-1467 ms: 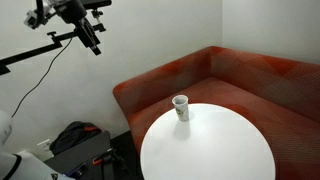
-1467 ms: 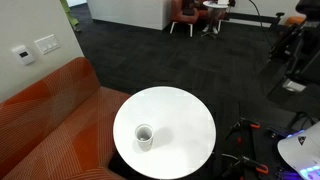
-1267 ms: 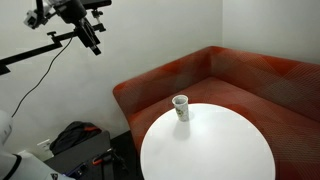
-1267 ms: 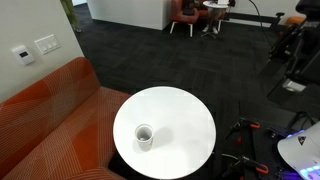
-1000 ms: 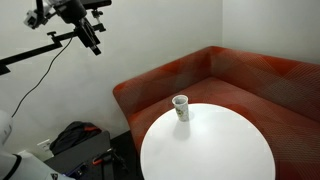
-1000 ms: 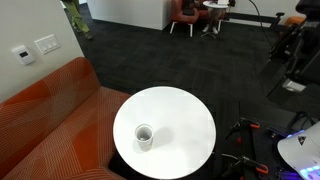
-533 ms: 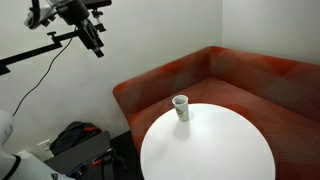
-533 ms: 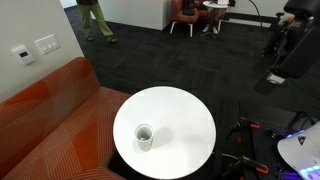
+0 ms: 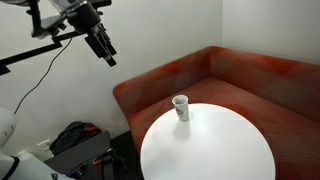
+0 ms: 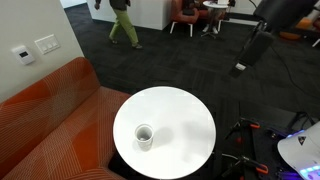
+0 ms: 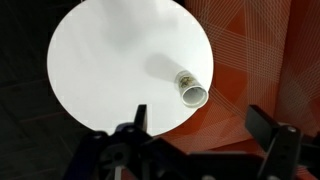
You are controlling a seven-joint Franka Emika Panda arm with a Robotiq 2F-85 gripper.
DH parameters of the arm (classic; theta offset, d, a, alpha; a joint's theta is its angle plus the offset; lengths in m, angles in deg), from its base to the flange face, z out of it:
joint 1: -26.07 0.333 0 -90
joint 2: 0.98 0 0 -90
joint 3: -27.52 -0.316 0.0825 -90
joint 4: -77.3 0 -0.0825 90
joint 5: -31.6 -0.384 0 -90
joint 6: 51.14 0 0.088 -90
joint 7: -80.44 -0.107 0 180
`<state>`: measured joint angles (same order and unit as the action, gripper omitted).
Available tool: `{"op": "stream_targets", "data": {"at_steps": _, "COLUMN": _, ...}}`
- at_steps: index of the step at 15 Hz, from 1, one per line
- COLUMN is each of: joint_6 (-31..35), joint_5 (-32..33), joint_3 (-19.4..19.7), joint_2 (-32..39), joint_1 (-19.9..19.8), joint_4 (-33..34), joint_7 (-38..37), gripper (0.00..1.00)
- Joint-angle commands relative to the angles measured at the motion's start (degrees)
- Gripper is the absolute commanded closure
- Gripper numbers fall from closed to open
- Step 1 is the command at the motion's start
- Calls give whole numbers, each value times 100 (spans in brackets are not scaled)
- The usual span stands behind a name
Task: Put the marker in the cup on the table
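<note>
One cup [image 9: 181, 106] stands upright on the round white worktop [image 9: 210, 150], near the edge that faces the red-brown sofa [image 9: 250, 75]. The gripper [image 9: 109, 57] hangs high in the air, off to the side and well apart from the worktop. In the wrist view its fingers [image 11: 137, 122] are spread wide, released, with nothing between them. What is inside the cup is too small to tell.
</note>
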<state>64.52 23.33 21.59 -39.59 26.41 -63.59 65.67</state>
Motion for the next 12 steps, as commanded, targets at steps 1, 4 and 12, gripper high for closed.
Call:
{"op": "stream_targets", "data": {"at_steps": 1, "joint_6": 492, "joint_5": 233, "joint_3": 298, "joint_2": 336, "joint_1": -147, "joint_4": -114, "joint_7": 479, "gripper": 0}}
{"op": "stream_targets", "data": {"at_steps": 4, "joint_6": 761, "joint_5": 162, "joint_3": 725, "joint_2": 643, "joint_1": -115, "joint_4": -141, "joint_7": 1183, "gripper": 0}}
{"op": "stream_targets", "data": {"at_steps": 12, "joint_6": 742, "joint_5": -278, "joint_3": 1451, "joint_2": 1003, "joint_1": -40, "joint_4": -134, "joint_7": 2828, "gripper": 0}}
